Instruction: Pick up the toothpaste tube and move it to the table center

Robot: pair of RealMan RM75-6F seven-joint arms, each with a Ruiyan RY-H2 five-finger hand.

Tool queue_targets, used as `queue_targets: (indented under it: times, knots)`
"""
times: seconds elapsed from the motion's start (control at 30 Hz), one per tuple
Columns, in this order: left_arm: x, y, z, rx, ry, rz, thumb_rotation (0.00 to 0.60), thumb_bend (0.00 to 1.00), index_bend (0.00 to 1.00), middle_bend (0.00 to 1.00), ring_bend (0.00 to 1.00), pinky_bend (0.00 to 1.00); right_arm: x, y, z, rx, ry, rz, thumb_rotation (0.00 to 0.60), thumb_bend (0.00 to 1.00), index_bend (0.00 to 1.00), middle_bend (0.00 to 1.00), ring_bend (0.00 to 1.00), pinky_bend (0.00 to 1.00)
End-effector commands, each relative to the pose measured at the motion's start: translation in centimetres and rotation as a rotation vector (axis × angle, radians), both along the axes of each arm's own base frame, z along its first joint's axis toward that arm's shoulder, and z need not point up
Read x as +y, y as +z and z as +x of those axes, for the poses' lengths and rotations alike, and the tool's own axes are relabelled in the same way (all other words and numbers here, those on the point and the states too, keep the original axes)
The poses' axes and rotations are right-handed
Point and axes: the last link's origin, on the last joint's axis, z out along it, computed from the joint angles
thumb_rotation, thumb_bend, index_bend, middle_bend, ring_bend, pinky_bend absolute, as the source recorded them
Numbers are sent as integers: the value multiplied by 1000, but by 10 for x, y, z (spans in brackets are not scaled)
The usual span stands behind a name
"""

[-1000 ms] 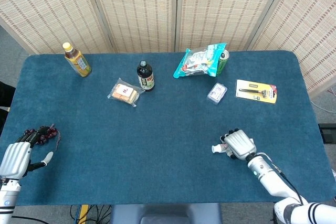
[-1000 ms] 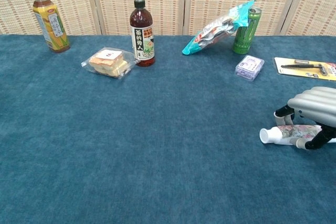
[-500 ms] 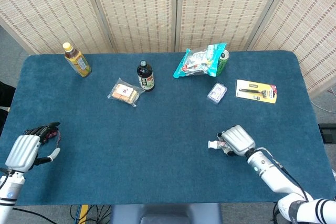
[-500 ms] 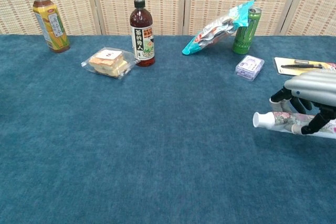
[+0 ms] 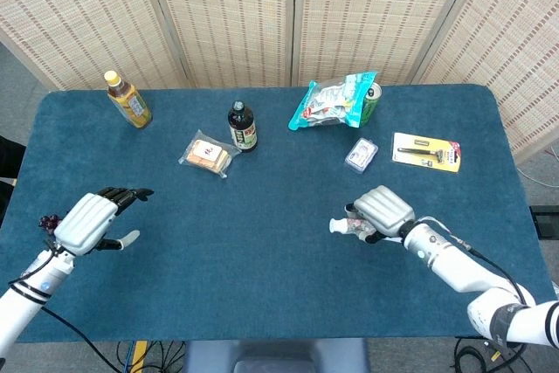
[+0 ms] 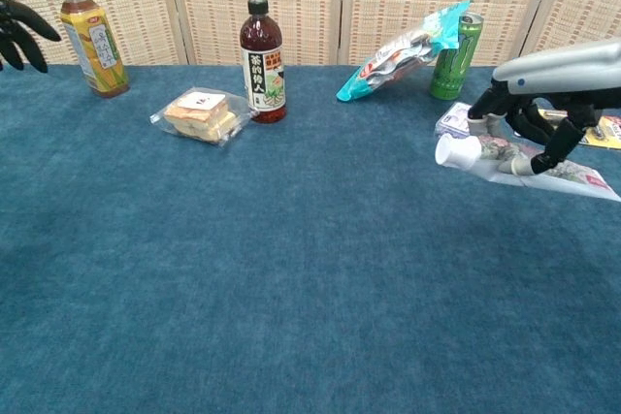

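Your head camera is looking steeply down from high above, taking in the whole blue surface [image 5: 262,259] and the screen behind it. Your chest camera is sitting low and close, looking nearly level across it — both are sharing the dark bottle [image 5: 242,127] [image 6: 262,61] and the green can [image 5: 371,102] [image 6: 456,56].

The right hand [image 6: 543,94] has lifted the toothpaste tube [image 6: 514,157] leftward.
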Motion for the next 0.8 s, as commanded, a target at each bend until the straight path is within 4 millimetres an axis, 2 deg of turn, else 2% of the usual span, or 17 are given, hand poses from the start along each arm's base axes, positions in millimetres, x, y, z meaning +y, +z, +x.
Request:
queue_targets:
  times: [0.03, 0.3, 0.8]
  knots:
    - [10, -5, 17, 12, -68, -53, 600, 269, 159, 318, 302, 298, -11, 7, 26, 13, 15, 47, 600, 1000, 867, 769, 665, 610]
    - [21, -25, 46, 8, -166, -161, 600, 269, 149, 362, 348, 369, -26, 3, 60, 32, 42, 106, 600, 1000, 883, 781, 678, 618]
    - [25, -66, 106, 19, -344, -308, 600, 269, 130, 405, 378, 401, -38, -24, 87, 41, 58, 150, 600, 1000, 893, 790, 687, 618]
